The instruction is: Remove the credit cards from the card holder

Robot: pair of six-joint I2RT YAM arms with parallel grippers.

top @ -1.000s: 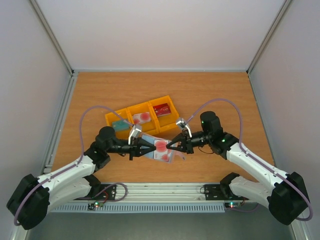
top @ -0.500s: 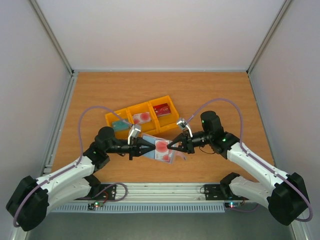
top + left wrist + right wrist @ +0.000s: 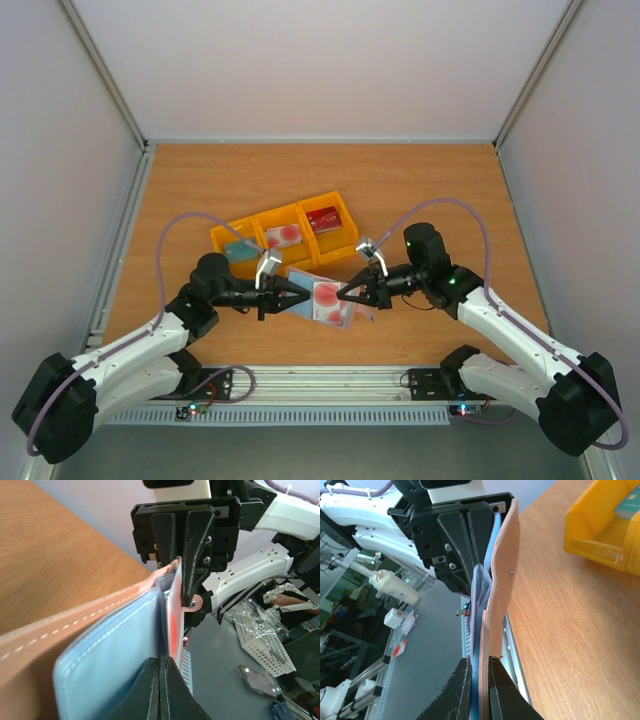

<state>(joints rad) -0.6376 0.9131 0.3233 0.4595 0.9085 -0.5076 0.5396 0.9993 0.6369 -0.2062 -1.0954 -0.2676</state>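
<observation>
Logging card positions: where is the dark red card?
Top view: the dark red card lies in the rightmost compartment of the yellow tray, beyond the card holder.

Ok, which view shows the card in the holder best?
Top external: the red-blotched card faces the camera in the open card holder. Left wrist shows only its red edge; right wrist shows the holder edge-on, card hidden.

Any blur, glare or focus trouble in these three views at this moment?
Top external: even, soft light, no glare, everything sharp, only faint shadows. Left wrist: the card holder fills the near foreground and looks slightly soft. Right wrist: the holder's edge is crisp, the yellow tray slightly soft.
</observation>
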